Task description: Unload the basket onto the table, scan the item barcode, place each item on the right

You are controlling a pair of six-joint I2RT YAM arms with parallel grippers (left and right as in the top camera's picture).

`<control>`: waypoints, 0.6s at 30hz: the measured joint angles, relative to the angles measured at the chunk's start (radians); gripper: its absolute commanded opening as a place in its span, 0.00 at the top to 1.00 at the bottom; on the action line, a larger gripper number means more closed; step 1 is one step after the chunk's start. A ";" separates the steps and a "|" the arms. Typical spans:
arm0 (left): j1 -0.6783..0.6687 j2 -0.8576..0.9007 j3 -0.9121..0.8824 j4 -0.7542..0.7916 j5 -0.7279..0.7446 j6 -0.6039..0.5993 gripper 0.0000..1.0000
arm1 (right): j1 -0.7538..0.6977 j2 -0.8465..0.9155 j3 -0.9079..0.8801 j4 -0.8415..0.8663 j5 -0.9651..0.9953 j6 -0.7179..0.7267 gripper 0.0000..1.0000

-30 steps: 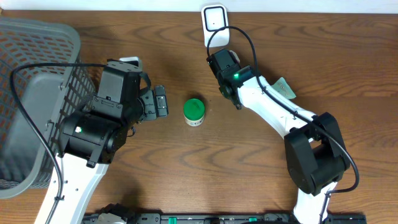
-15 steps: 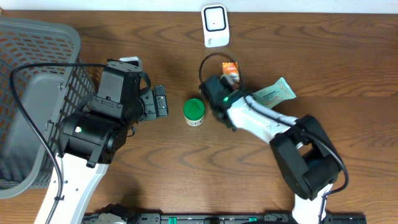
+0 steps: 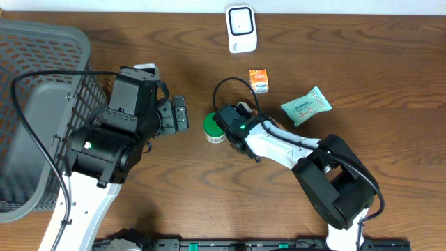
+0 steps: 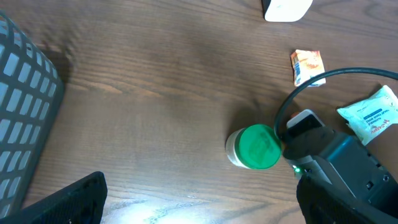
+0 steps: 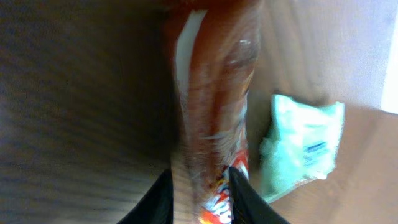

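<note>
orange packet (image 3: 258, 79) now lies free; right jaws moved beside jar (image 3: 211, 127).

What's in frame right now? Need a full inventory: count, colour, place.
basket: 1, grey mesh, far left
scanner: 1, white, top centre
jar: 1, green lid, table centre
small packet: 1, orange, below scanner
pouch: 1, mint green, right of packet
table: 1, brown wood
left gripper: 1, black, open, left of jar
right gripper: 1, black, at jar's right side, jaw state unclear
</note>
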 measured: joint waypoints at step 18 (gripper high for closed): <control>0.000 0.000 0.000 0.000 0.000 0.000 0.02 | -0.235 -0.159 0.090 -0.148 -0.500 -0.122 0.29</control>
